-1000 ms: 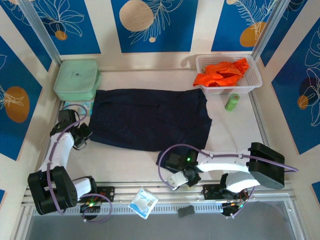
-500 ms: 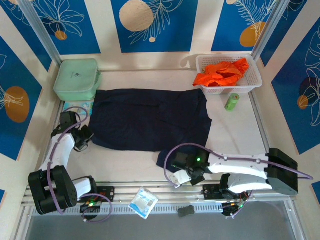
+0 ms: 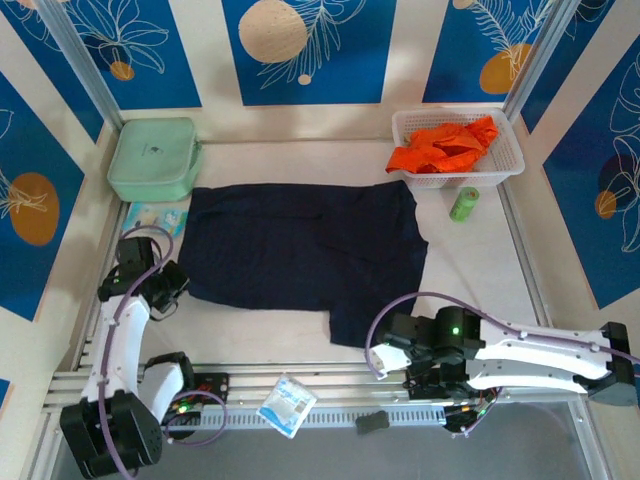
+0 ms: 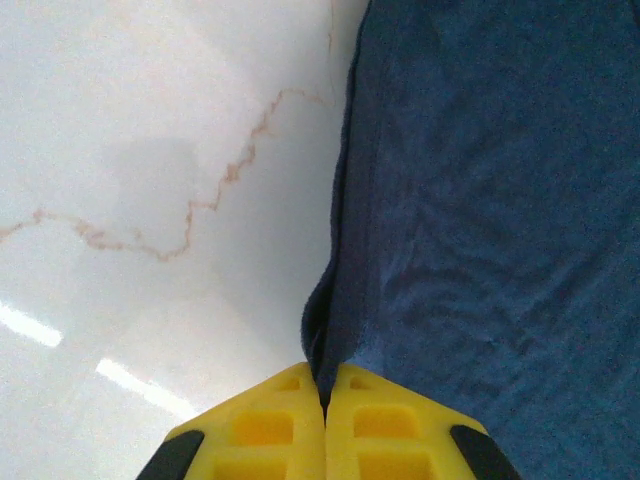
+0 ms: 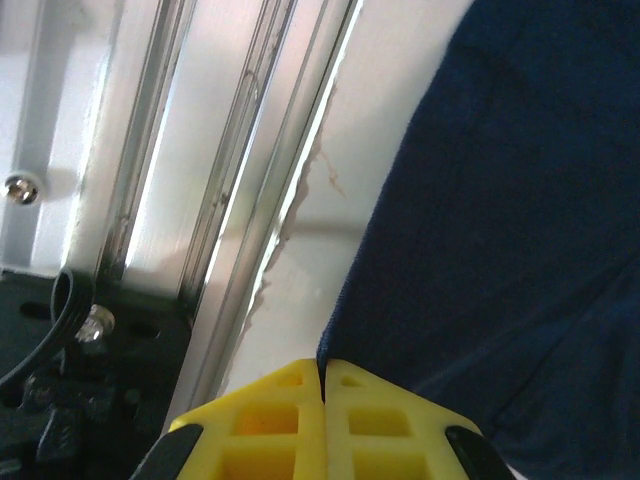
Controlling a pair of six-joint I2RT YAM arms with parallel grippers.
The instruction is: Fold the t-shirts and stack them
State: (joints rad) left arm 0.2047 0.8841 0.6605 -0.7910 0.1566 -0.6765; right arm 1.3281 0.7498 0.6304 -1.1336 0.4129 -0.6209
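The left gripper (image 4: 322, 405) is clamped tight on the left edge of the navy t-shirt (image 3: 300, 250), which lies spread flat mid-frame. The right gripper (image 5: 322, 385) pinches the shirt's lower right corner, jaws closed. The orange t-shirt (image 3: 445, 145) sits in the basket (image 3: 500, 172) at upper right.

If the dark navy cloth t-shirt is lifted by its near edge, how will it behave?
Probably floppy: the dark navy cloth t-shirt lies flat with soft wrinkles, so it should sag where unsupported. Likely light: its hem puckers up at the left tool.
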